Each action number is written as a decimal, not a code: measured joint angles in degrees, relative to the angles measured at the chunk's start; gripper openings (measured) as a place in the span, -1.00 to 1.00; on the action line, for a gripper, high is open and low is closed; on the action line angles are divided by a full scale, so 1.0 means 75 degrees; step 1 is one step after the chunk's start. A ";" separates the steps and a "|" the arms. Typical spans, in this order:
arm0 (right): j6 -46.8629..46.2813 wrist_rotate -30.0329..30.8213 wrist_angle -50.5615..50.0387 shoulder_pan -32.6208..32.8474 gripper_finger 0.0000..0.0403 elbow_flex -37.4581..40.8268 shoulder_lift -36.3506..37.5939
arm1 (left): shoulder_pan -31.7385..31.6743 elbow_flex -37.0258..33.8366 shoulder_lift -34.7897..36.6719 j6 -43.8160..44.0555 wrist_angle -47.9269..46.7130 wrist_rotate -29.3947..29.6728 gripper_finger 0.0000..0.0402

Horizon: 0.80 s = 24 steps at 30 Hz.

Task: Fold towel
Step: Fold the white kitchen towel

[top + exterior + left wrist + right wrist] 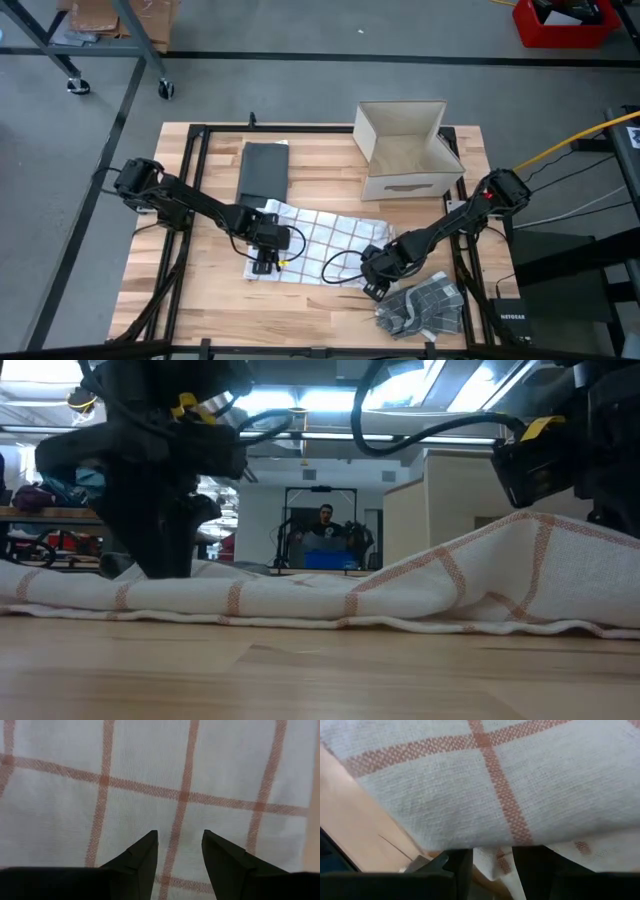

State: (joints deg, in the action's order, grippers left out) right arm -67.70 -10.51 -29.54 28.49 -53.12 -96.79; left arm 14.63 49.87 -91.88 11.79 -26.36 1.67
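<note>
Left gripper (264,258) is where I start: it hangs at a slight tilt over the near-left part of the checked towel (325,242), and its wrist view shows the two fingers (137,862) parted with a red stripe of the cloth running between them, nothing caught, tips just above or brushing the weave. The towel lies spread across the table (215,290) under it and stretches away to the right toward my other arm. Right gripper (375,283) sits at the towel's near-right edge; from its wrist camera a lifted fold of cloth hangs over the fingers, and I cannot tell whether they are pinching it or just tucked beneath.

To do this step well, I judge both tools should take a single layer right at the corners, pinch firmly before lifting, then rise together at the same pace so the cloth stays taut and the edges meet squarely. The left needs to slide nearer the edge first.

Beyond the right gripper stands a cardboard box (405,150), and just beside it a grey cloth (425,305). I can read NETGEAR on a black box
</note>
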 joint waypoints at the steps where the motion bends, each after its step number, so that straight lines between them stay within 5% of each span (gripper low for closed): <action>1: 0.0000 0.0001 -0.0005 0.0000 -0.31 0.0000 0.0000 | 0.0000 0.0000 -0.0051 0.0000 -0.0006 0.0000 -0.28; 7: 0.0000 -0.0078 0.0064 0.0000 -0.43 0.0000 0.0000 | 0.0000 0.0006 -0.0293 0.0029 -0.0075 0.0000 -0.28; 15: 0.0009 -0.0135 0.0658 0.0000 -0.96 0.0000 0.0000 | 0.0000 0.0017 -0.0302 0.0035 -0.0379 0.0000 -0.28; 24: 0.0006 -0.0288 0.0794 0.0000 -0.95 0.0000 0.0000 | 0.0000 0.0015 -0.0302 -0.0032 -0.0415 -0.0002 -0.28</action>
State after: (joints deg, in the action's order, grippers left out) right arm -67.66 -12.67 -23.58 28.49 -53.12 -96.79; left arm 14.63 49.98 -94.15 11.55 -29.47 1.65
